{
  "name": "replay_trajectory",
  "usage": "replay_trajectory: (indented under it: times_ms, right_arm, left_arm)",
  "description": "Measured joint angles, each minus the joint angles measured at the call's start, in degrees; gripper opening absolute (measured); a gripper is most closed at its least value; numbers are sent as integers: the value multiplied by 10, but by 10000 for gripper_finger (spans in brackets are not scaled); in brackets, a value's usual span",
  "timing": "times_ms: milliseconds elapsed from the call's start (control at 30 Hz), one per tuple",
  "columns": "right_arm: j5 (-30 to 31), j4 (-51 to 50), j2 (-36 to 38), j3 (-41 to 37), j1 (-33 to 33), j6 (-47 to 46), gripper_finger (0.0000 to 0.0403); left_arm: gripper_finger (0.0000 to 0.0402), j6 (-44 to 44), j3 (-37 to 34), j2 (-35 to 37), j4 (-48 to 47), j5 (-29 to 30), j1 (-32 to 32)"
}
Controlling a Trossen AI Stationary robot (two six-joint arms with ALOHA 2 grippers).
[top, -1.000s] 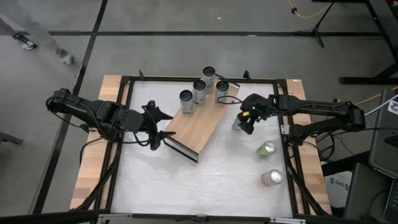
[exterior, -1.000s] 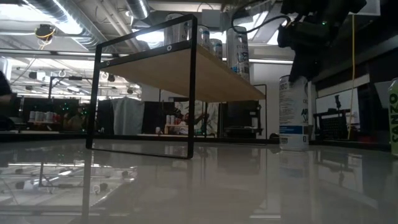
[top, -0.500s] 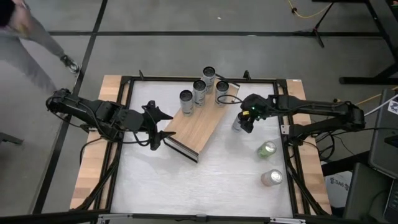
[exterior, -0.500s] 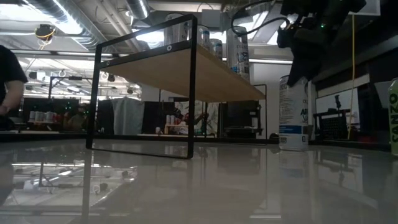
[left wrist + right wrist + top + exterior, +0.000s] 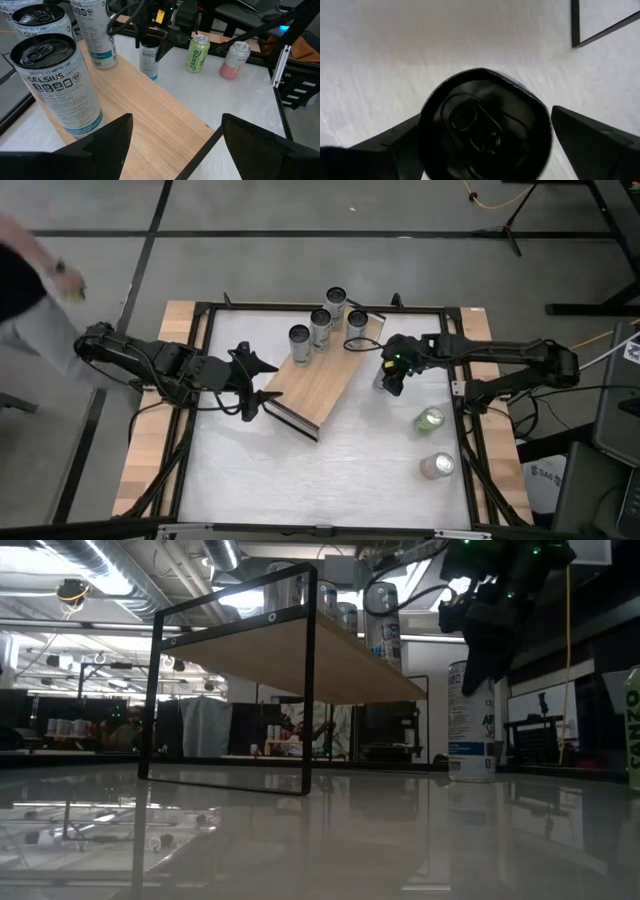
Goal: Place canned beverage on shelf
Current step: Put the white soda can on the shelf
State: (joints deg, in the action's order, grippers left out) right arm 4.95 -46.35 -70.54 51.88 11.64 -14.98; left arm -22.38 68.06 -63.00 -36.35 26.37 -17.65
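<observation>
Nearest the front edge of the white desk [image 5: 330, 470]: pink-topped can [image 5: 437, 466] standing upright, green can [image 5: 429, 419] just behind it, both on the right side and untouched.

Mid-desk, left: left pincer [image 5: 262, 393] at the near end of the shelf [image 5: 318, 382], fingers apart, clamped on nothing, board end lying between them in the left wrist view.

Mid-desk, centre: shelf set on a diagonal, light-wood board on black frame ends, standing on the desk.

Right of the shelf: white and blue can [image 5: 471, 722] upright on the desk, close beside the shelf but not on it. Right pincer [image 5: 391, 377] directly above this can, fingers spread wide to either side of the can top, seen in the right wrist view. Contact between fingers and can not determinable; can base resting on the desk in the low view.

Far end of the shelf: four tall silver cans [image 5: 322, 326] upright on the board, grouped close together.

Beyond the desk, far left: part of a person [image 5: 25, 290] on the floor.
</observation>
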Motion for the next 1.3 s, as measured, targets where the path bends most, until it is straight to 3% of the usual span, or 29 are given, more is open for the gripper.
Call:
replay_trajectory:
  times_ms: [133, 433, 667, 1033, 1300]
  right_arm:
    - [-1, 3, -6, 0, 0, -1, 354]
    - [-7, 3, -6, 0, 0, -1, 238]
    - [-49, -53, -7, 44, -1, -30, 236]
    - [-56, -206, -7, 225, -45, -104, 241]
    - [-26, -197, -20, 340, -96, -188, 243]
  left_arm:
    - [299, 0, 0, 0, 0, 0, 0]
    - [299, 0, 0, 0, 0, 1, 0]
    - [299, 0, 0, 0, 0, 1, 0]
    - [299, 1, 0, 0, 0, 2, 0]
    - [299, 1, 0, 0, 0, 2, 0]
